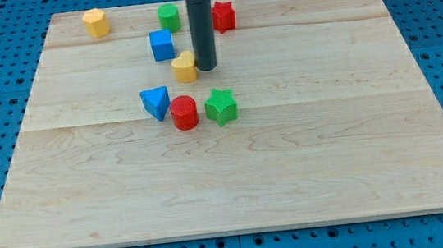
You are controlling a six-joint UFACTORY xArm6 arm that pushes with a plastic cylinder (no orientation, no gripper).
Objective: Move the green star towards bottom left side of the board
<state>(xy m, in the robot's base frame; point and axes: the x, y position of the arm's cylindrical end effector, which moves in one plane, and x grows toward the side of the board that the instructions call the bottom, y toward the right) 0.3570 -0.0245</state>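
The green star [221,106] lies on the wooden board [307,156], a little left of its centre. A red cylinder [184,112] stands just left of it, and a blue triangle [156,103] sits left of that. My tip [205,66] is above the green star in the view, about a block's width away. It stands right beside a yellow heart-shaped block [186,66] on that block's right side.
A blue cube [162,44] lies up and left of my tip. A green cylinder [168,17] and a red star-like block [223,15] sit near the view's top on either side of the rod. A yellow block [96,22] is at the top left.
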